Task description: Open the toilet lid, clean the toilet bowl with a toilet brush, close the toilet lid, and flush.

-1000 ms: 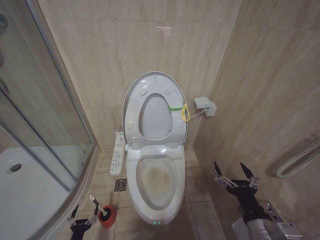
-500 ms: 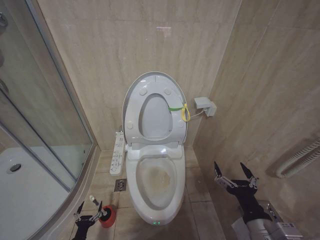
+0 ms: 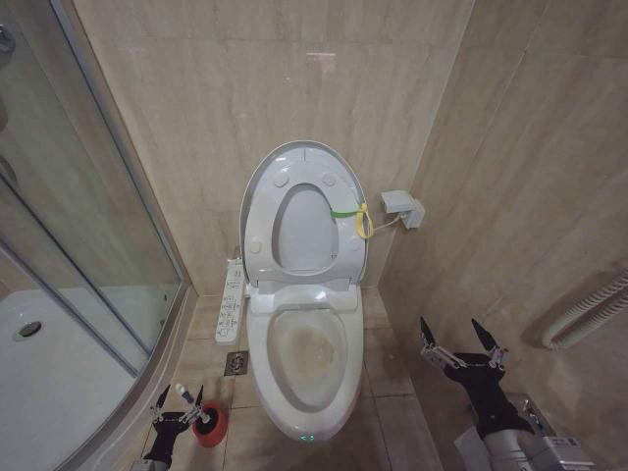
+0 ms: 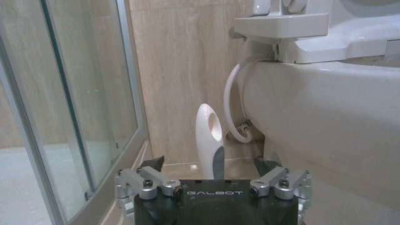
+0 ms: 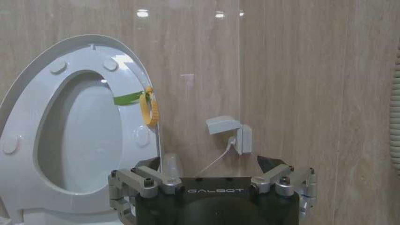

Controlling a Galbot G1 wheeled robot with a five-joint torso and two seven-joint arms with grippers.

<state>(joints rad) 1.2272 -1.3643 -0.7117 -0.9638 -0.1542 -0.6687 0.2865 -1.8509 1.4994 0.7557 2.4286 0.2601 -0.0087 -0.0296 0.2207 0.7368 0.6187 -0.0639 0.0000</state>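
From the head camera I see the toilet lid (image 3: 304, 162) raised against the wall, the stained toilet bowl (image 3: 306, 355) exposed. My left gripper (image 3: 178, 403) straddles the toilet brush (image 3: 192, 405) handle, fingers spread. The right gripper (image 3: 461, 342) hangs spread beside the bowl.

On the left wrist camera, the handle (image 4: 209, 145) stands between open fingers.

beige tile walls (image 3: 245, 78), glass shower door (image 3: 59, 226).

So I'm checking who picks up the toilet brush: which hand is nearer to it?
Left. The left hand is open around the toilet brush handle, beside the toilet bowl. The right hand hangs open on the bowl's far side, by the wall.
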